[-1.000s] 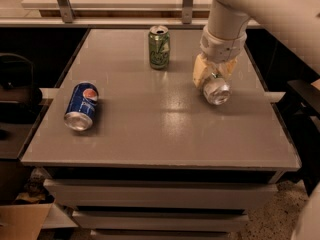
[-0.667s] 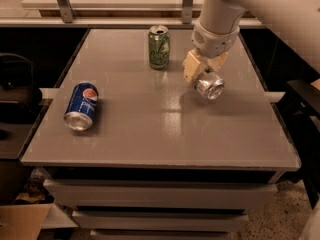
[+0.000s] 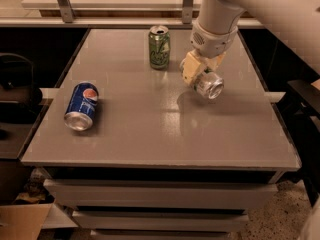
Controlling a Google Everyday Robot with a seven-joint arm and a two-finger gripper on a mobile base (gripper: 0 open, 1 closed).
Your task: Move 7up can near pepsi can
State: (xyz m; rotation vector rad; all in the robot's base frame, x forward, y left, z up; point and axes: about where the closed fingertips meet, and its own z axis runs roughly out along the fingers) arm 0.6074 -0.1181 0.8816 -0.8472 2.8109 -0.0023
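Observation:
My gripper hangs from the white arm over the right half of the table and is shut on the 7up can. The can lies sideways in the fingers, its shiny metal end facing the camera, lifted a little above the table with its shadow underneath. The pepsi can is blue with a round red, white and blue logo. It lies on its side near the table's left edge, silver end toward the front, far left of the gripper.
A dark green can stands upright at the back middle of the grey table, just left of the gripper. A metal rail and shelf run behind the table. Drawers sit below its front edge.
The gripper has lifted the 7up can off the table and carried it leftward, toward the middle. The pepsi can and the green can have not moved.

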